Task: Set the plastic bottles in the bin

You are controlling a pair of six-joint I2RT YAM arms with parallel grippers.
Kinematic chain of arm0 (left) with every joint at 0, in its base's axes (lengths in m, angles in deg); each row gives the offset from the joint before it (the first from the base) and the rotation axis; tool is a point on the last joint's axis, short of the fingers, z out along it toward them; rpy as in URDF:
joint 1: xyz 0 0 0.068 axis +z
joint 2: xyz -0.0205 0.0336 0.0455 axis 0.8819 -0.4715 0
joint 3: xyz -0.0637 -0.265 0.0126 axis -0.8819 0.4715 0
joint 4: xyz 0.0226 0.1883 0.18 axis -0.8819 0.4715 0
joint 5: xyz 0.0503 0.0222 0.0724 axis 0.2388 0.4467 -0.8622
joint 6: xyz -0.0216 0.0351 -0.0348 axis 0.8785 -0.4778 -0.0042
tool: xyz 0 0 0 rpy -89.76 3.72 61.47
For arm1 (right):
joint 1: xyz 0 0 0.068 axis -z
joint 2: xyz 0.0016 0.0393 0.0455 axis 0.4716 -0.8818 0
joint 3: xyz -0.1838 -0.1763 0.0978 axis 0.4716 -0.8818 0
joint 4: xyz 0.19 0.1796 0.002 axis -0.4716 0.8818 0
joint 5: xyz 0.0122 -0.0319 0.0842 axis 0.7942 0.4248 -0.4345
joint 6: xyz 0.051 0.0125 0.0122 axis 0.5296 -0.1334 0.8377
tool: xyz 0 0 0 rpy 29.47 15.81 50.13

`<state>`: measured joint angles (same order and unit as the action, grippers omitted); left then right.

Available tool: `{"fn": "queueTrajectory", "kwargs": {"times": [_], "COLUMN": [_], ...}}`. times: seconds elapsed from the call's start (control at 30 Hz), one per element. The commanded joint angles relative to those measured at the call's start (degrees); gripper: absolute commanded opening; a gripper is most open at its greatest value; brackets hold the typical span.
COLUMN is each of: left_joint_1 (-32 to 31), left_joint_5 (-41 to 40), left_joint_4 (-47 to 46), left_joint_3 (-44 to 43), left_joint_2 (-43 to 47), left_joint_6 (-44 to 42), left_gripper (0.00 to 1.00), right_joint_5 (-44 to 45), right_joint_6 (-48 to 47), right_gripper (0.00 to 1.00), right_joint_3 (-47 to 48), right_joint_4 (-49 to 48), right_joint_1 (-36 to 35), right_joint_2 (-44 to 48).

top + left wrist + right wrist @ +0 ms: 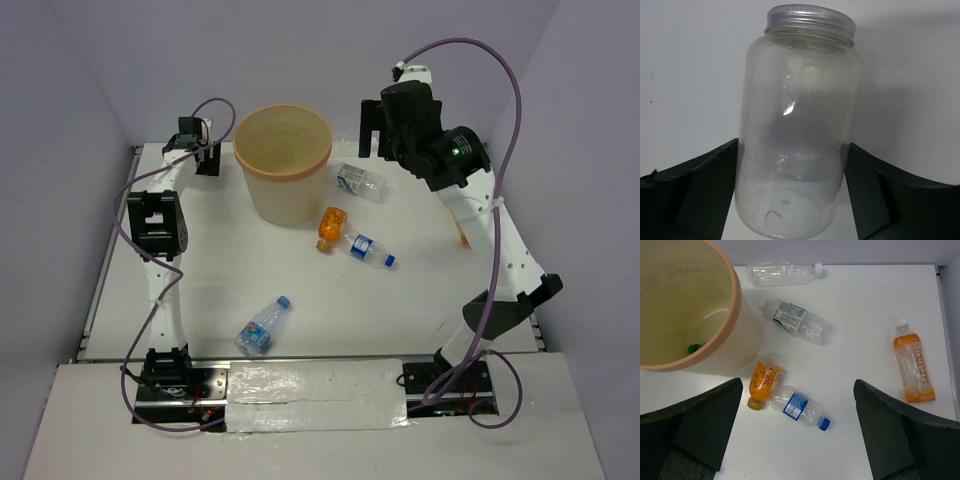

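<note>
lying nearest the arm bases, a blue-capped bottle (pixel 262 328); mid-table, an orange bottle (pixel 331 226) touches a second clear bottle (pixel 368 249). the right gripper (pixel 797 387) hovers above, jaws spread wide, empty. beside the bin (pixel 296 205), the left gripper (pixel 790 150) straddles a metal-lidded jar (pixel 800 90), fingers (pixel 705 195) at its sides; cannot tell if they pinch.

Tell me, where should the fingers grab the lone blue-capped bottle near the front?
Probably around the middle of the blue-capped bottle, from straight above, squeezing across its width. It lies on its side, with nothing close beside it, and its body is wider than the cap.
</note>
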<state>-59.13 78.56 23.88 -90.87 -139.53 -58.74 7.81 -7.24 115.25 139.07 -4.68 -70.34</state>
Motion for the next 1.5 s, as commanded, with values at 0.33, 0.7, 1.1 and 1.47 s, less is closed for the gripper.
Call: {"fn": "queueTrajectory", "kwargs": {"times": [0.33,0.7,1.1,1.47], "left_joint_1": [-0.54,-0.81,-20.05,-22.08], "left_joint_5": [-0.29,20.87,27.4,25.29], "left_joint_4": [-3.86,3.01,11.88,8.8], "left_joint_3": [7.85,7.32,-1.22,10.84], "left_joint_2": [14.18,43.1,39.6,41.18], "left_joint_6": [5.34,19.58,19.86,22.49], "left_gripper": [0.48,0.54,0.53,0.79], "right_joint_5": [4.82,7.72,-4.4,-4.31], "right_joint_6": [1.14,10.63,19.78,18.73], "right_gripper": [1.0,1.0,1.0,1.0], "right_joint_3": [3.06,-16.51,-49.58,-52.13], "right_joint_4": [1.59,1.07,-1.31,-2.36], "right_joint_1": [-0.14,0.47,4.17,4.25], "right_joint_2": [0.22,14.44,32.3,30.64]}}
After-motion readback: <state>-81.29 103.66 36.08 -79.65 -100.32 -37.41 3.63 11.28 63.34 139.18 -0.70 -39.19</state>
